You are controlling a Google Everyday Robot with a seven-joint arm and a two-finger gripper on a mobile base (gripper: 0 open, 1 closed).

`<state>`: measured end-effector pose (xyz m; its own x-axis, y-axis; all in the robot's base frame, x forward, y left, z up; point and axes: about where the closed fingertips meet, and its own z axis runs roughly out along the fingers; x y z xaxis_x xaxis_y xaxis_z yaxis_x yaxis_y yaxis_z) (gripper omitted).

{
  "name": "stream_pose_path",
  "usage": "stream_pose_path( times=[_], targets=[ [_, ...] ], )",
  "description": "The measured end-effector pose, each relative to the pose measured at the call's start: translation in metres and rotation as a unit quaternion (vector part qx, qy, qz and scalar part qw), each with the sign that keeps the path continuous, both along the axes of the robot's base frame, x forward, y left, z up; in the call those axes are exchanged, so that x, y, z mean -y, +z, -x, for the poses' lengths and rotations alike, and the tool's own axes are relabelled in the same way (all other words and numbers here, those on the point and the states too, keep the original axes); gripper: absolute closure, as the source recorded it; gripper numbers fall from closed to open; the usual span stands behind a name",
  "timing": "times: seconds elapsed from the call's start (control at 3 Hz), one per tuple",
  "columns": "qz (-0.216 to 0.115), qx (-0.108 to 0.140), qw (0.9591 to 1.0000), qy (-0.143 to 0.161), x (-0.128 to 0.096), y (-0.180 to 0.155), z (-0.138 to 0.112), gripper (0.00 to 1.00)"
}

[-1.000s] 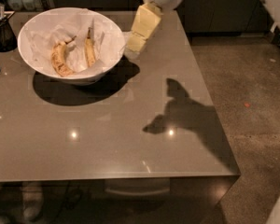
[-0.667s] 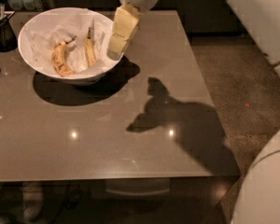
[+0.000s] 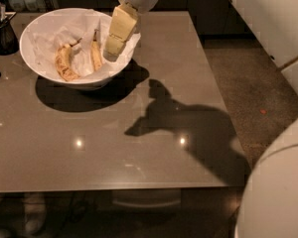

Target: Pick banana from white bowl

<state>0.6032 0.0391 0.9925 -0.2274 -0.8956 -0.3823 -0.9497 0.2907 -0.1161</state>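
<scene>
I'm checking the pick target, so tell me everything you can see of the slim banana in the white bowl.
The slim banana is yellow with brown marks and nearly straight, its thin dark stem pointing toward the bowl's far rim. It lies on crumpled white paper inside the white bowl, to the right in the view of the thicker curved banana and apparently apart from it. The gripper hangs just beside it, over the bowl's right side. It is not touching the banana.

No text, label or number is readable; the gripper (image 3: 112, 50) hangs over the white bowl's (image 3: 33, 63) right rim.
</scene>
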Motion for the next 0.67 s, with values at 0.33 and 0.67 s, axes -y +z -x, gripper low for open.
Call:
stream_pose_path(
  times=[0.33, 0.67],
  targets=[
    [-0.013, -0.025, 0.9996, 0.002, -0.025, -0.011, -0.021, 0.00],
    [-0.028, -0.042, 0.9986, -0.017, -0.039, -0.018, -0.042, 0.00]
  ],
)
